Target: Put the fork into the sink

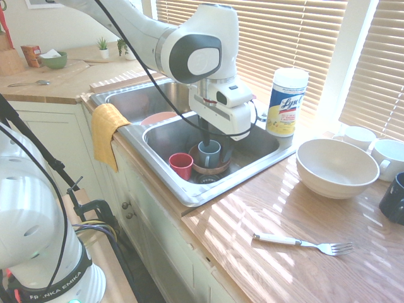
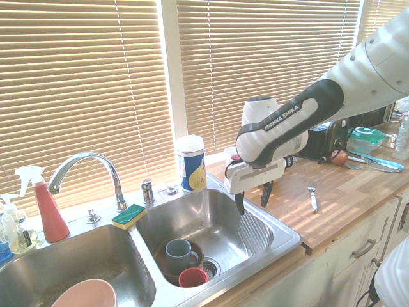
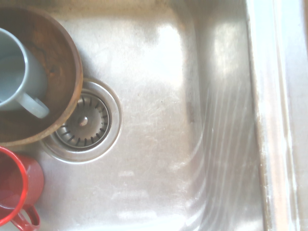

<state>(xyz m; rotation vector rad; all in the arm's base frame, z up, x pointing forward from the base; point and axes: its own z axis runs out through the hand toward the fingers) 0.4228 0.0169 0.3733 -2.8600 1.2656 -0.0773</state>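
Observation:
The fork (image 1: 303, 242) has a white handle and silver tines. It lies flat on the wooden counter to the side of the sink (image 1: 165, 178), and it also shows in the second exterior view as the fork (image 2: 312, 199). My gripper (image 1: 216, 144) hangs over one basin of the sink (image 2: 282, 234), well away from the fork. In the second exterior view the gripper (image 2: 253, 199) stands open with nothing between its dark fingers. The wrist view looks straight down at the bare steel floor of the sink (image 3: 159, 120) beside the drain (image 3: 83, 122).
In this basin a grey mug (image 1: 209, 153) sits in a brown bowl (image 1: 211, 168), beside a red cup (image 1: 182, 165). A big white bowl (image 1: 336, 167), a wipes canister (image 1: 287, 101) and mugs (image 1: 391, 158) stand on the counter. A yellow cloth (image 1: 107, 132) hangs over the rim.

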